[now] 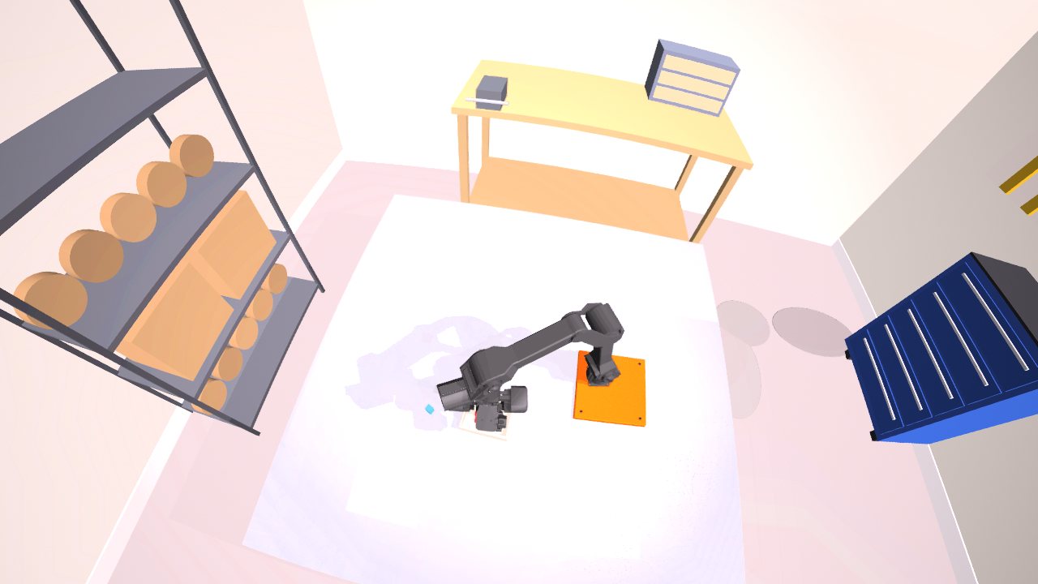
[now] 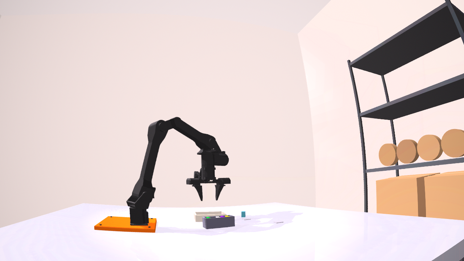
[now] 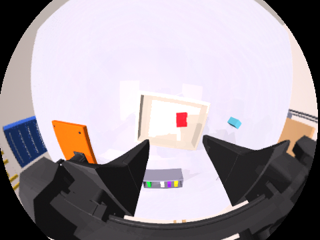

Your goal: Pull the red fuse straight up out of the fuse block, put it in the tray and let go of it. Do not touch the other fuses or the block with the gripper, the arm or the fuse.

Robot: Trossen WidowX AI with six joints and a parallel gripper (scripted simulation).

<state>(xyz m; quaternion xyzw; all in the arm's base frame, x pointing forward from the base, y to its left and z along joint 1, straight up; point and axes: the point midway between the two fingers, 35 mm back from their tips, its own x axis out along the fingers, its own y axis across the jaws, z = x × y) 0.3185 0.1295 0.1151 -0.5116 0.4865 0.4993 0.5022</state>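
The red fuse [image 3: 181, 119] [image 1: 475, 416] lies in the beige tray [image 3: 173, 97] [image 2: 198, 217], toward one side, with its pale prongs showing in the wrist view. My gripper [image 2: 209, 199] [image 3: 176, 141] is open and empty, pointing down above the tray; its fingers are hidden in the top view. The grey fuse block [image 2: 218, 223] [image 3: 163, 175] stands beside the tray. It holds a green fuse [image 3: 149, 184], a white fuse [image 3: 162, 184], a purple fuse [image 3: 169, 184] and a yellow fuse [image 3: 176, 183]. No finger touches the block.
A small cyan block [image 1: 429, 409] [image 2: 243, 214] [image 3: 234, 123] stands on the table beside the tray. The arm's orange base plate [image 1: 624, 399] [image 2: 113, 223] [image 3: 71, 137] is on the other side. Shelving, a workbench and a blue drawer cabinet stand farther away.
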